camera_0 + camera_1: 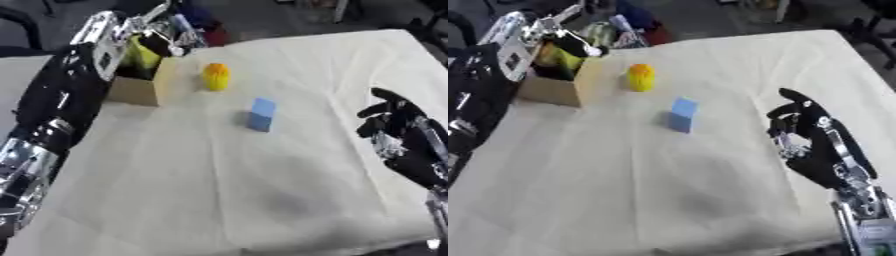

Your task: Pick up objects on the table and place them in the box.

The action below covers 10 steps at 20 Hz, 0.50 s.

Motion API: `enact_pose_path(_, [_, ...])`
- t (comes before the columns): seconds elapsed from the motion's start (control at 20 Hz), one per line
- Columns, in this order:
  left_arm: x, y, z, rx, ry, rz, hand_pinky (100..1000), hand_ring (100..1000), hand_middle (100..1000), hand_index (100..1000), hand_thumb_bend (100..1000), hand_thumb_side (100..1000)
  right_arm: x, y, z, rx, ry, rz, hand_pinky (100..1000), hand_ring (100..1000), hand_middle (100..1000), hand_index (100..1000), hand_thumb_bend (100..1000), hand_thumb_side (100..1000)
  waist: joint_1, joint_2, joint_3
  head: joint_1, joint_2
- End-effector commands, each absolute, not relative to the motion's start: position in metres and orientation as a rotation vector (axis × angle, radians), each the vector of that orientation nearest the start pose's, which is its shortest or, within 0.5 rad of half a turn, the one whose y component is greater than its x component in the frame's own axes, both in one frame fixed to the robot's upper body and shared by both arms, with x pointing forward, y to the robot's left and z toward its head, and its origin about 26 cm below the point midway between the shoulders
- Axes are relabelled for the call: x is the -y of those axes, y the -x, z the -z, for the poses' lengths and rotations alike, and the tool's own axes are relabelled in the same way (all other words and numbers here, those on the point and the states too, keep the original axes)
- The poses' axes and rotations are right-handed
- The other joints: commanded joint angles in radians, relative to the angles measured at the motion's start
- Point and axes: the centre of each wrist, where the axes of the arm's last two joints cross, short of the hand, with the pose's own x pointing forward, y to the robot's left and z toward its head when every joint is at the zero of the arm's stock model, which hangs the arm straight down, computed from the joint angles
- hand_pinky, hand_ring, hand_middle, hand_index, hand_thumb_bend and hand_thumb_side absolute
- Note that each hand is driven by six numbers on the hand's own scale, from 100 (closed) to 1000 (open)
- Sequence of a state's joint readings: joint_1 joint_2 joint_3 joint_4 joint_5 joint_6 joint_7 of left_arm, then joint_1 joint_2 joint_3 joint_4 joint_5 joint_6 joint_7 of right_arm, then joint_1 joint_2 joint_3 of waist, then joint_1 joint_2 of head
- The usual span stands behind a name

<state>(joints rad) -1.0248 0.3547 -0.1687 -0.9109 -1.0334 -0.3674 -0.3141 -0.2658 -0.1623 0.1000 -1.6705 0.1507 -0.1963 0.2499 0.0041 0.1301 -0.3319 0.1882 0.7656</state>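
While the left arm reaches over the box [140,90] at the table's [306,200] far left, its left hand [166,37] sits above the opening; I cannot tell how its fingers are set. This looks like a drop-off, with something yellow-green [142,54] showing inside. Just beside the box stands a yellow object [216,76], and nearer, apart from it, a blue block [261,114].

In the right eye view, the right hand [815,145] hangs relaxed and empty at the right. The next move probably calls for reaching either remaining piece.
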Motion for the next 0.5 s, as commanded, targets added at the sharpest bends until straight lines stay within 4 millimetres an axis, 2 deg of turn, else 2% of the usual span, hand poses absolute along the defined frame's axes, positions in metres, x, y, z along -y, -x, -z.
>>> enact_pose_path(0.05, [-0.197,-0.489,-0.217,1.584,-0.889,1.886,832,782,805,916,562,251,0.220,-0.334,-0.105,2.087,-0.050,-0.663,564,555,617,919,100,467,-0.013,-0.020,-0.010,0.010,0.004])
enact_pose_path(0.25, [-0.180,-0.489,-0.196,1.549,-0.815,1.964,831,785,805,915,557,267,0.218,-0.335,-0.108,2.103,-0.052,-0.650,564,553,611,918,100,468,-0.018,-0.014,-0.034,0.017,0.004])
enact_pose_path(0.5, [-0.174,-0.490,-0.173,1.517,-0.706,1.979,824,781,802,915,525,300,0.218,-0.335,-0.108,2.107,-0.053,-0.645,564,552,607,919,100,467,-0.019,-0.009,-0.048,0.026,0.004])
